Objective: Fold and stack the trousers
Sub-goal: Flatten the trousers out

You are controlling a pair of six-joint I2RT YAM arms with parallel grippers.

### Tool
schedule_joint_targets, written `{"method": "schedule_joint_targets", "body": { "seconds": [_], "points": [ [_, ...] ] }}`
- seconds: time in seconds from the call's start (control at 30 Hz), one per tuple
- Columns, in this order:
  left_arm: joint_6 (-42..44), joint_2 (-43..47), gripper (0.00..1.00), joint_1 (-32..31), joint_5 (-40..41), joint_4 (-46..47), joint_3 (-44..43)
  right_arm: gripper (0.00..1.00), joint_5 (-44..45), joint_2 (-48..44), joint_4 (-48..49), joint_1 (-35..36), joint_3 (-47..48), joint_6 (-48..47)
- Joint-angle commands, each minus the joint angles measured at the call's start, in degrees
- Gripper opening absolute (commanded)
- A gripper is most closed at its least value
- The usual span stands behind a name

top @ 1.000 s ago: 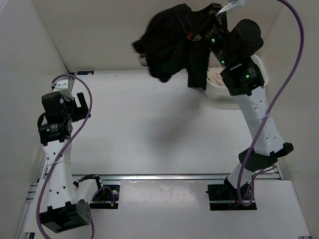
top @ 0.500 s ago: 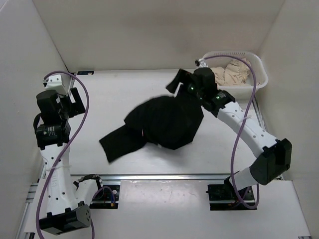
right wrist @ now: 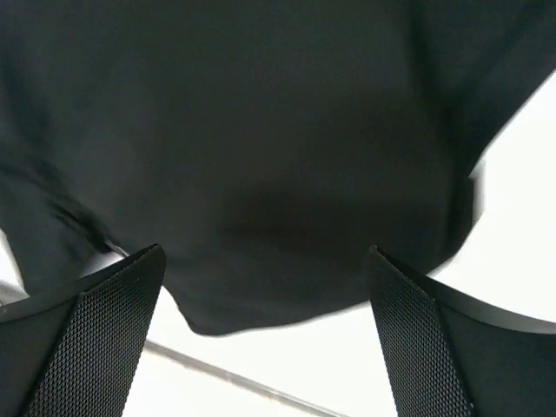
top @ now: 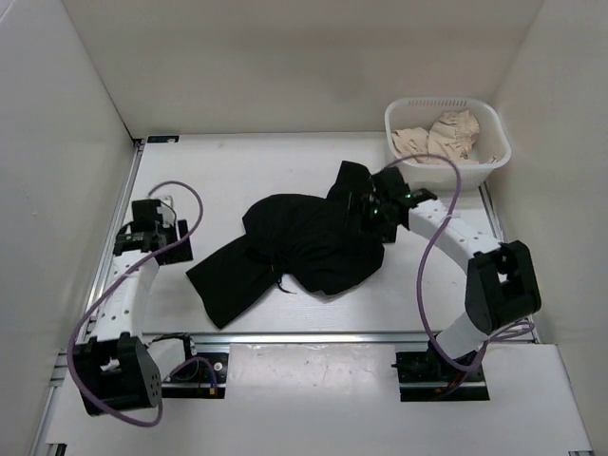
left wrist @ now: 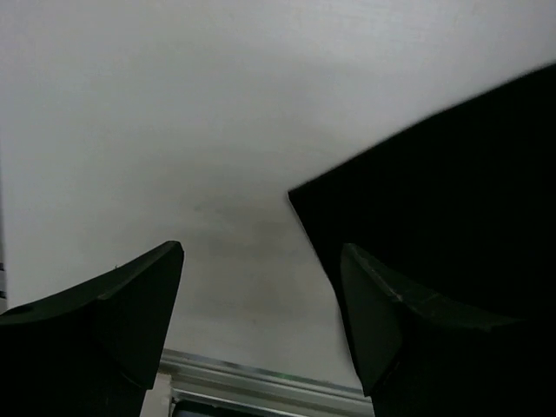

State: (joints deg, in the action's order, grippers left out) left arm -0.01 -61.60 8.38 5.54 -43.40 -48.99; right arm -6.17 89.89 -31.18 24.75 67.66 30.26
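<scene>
The black trousers [top: 309, 245] lie in a crumpled heap in the middle of the white table [top: 247, 166], with one leg trailing toward the front left. My right gripper [top: 365, 205] is low over the heap's right edge. In the right wrist view it [right wrist: 265, 300] is open, the trousers [right wrist: 261, 148] spread under and beyond its mesh pads [right wrist: 95, 334], nothing pinched. My left gripper [top: 177, 239] stands open near the table's left side. The left wrist view shows it [left wrist: 261, 300] over bare table, with a trouser corner [left wrist: 452, 191] just past its right finger.
A white basket [top: 394, 119] stands at the back right corner and holds a beige cloth garment [top: 439, 133]. White walls close in the table at the left, back and right. A metal rail [top: 313, 334] runs along the near edge.
The right gripper opened and let the trousers go; they came down from high at the back onto the table. Both arms dropped low, and the left jaws narrowed a little.
</scene>
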Motion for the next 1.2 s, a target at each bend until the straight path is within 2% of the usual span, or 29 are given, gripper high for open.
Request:
{"method": "schedule_joint_targets", "body": {
  "seconds": [0.0,0.17,0.2,0.23,0.27,0.3,0.37,0.4,0.5,0.53,0.57,0.6,0.63,0.67,0.7,0.73,0.8,0.83,0.93,1.03,1.13,1.17],
  "points": [
    [0.01,-2.64,0.84,-4.06,-0.36,-0.72,5.2,0.99,-7.79,2.12,0.59,1.53,-6.92,3.4],
    [0.01,-7.91,0.85,-6.79,-1.5,3.14,9.61,0.99,-7.8,9.15,0.51,2.58,-8.34,2.53],
    [0.01,-9.92,0.85,-7.5,-1.5,3.67,9.62,0.94,-7.8,10.99,0.51,2.58,-7.72,2.52],
    [0.01,-10.98,0.85,-7.5,-0.89,4.71,10.4,0.86,-7.1,11.71,-1.06,2.58,-7.11,1.65],
    [0.01,-11.95,0.85,-8.03,-0.88,5.25,10.93,0.71,-7.1,12.24,-1.08,1.45,-5.88,1.12],
    [0.01,-13.79,0.84,-8.03,-0.88,5.77,10.94,0.37,-7.1,12.24,-2.03,0.92,-5.26,0.42],
    [0.01,-15.82,0.79,-8.73,-0.88,6.31,11.99,0.17,-5.7,11.63,-3.97,-1.37,-2.99,-0.46],
    [0.01,-17.57,0.71,-9.43,-0.88,6.83,11.99,0.06,-4.82,11.63,-5.02,-2.33,-1.93,-1.86],
    [0.01,-19.51,0.44,-10.05,-1.41,7.88,12.61,0.0,-2.88,10.92,-10.29,-7.16,4.38,-6.59],
    [0.01,-20.39,0.4,-10.05,-1.41,7.89,12.61,0.0,-1.92,10.92,-11.96,-9.61,6.67,-8.1],
    [0.01,-20.4,0.34,-10.05,-1.41,7.89,12.61,0.0,0.96,10.92,-15.46,-10.68,9.22,-9.59],
    [0.01,-21.09,0.32,-10.05,-1.41,8.41,12.61,0.0,2.73,11.62,-17.23,-11.56,15.08,-11.09],
    [0.01,-21.1,0.31,-10.05,-0.19,8.42,12.61,0.07,4.23,12.5,-19.16,-12.18,18.44,-14.23],
    [0.01,-21.1,0.31,-10.05,1.82,9.03,13.13,0.27,5.2,14.77,-23.36,-12.71,21.95,-16.0],
    [0.01,-21.1,0.29,-10.05,2.71,9.03,13.13,0.58,5.21,16.18,-25.92,-12.71,29.39,-17.68],
    [0.01,-21.1,0.29,-10.05,3.59,9.03,13.13,0.83,4.42,17.68,-28.73,-12.1,33.11,-20.13],
    [0.01,-19.44,0.29,-10.05,6.58,9.03,13.66,0.92,4.42,18.83,-32.0,-10.26,37.62,-21.55],
    [0.01,-18.65,0.29,-10.05,7.72,9.03,13.66,0.99,3.72,18.05,-31.41,-7.03,38.42,-22.08],
    [0.01,-14.96,0.29,-10.05,9.31,9.03,13.66,0.99,4.33,13.22,-23.43,3.43,34.67,-23.67],
    [0.01,-12.85,0.29,-10.05,9.31,8.42,14.19,0.99,2.84,12.42,-13.95,15.47,31.67,-26.03],
    [0.01,-14.06,0.3,-10.05,9.92,8.42,15.32,0.99,4.67,20.21,-12.59,24.71,35.77,-28.23],
    [0.01,-14.07,0.3,-10.05,9.93,8.42,15.33,0.99,5.55,25.98,-13.37,26.3,41.44,-28.24]
  ]
}}
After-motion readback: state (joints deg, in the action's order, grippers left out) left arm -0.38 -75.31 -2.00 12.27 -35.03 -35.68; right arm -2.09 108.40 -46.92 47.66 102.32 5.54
